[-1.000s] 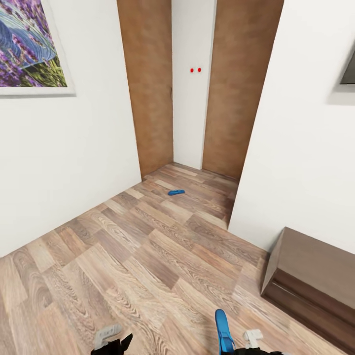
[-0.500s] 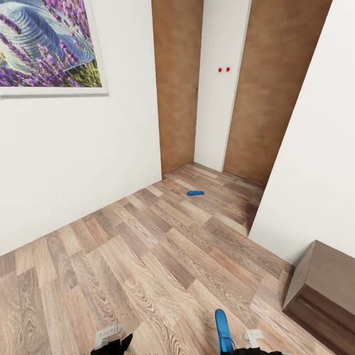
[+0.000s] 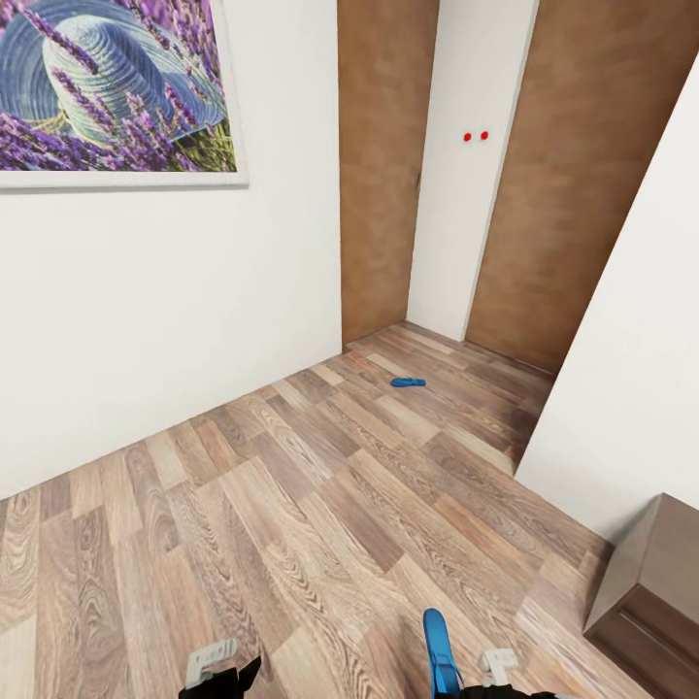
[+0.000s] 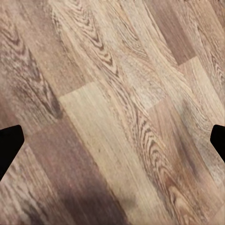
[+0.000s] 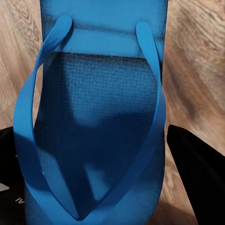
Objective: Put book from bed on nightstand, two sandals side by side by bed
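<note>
**One sandal in hand, its mate out on the floor**

The right pincer point(image 5: 105, 187) is closed on one blue sandal point(image 5: 93, 117), its dark fingers bracketing the sole from both sides in the right wrist view. The head view shows that sandal standing up from the pincer at the bottom edge, heel raised clear of the wood-plank floor point(image 3: 291, 505). Carrying it this way probably keeps the thin sole from dragging while the base travels.

The left pincer point(image 4: 112, 140) is empty and spread wide: its two dark fingertips sit far apart, with bare planks between them (free, one may judge, for a second pick-up).

The second sandal point(image 3: 408, 382) lies flat on the floor, well apart from the robot, near the far corner where the white wall point(image 3: 146, 320) meets the brown panels point(image 3: 379, 165). It rests alone, touching nothing.

At the right edge, the corner of a dark-brown cabinet point(image 3: 646, 573) stands against the wall; whether it is a nightstand cannot be told. A framed lavender picture point(image 3: 107, 87) hangs on the left wall.

Pairing the sandals is not yet done.
</note>
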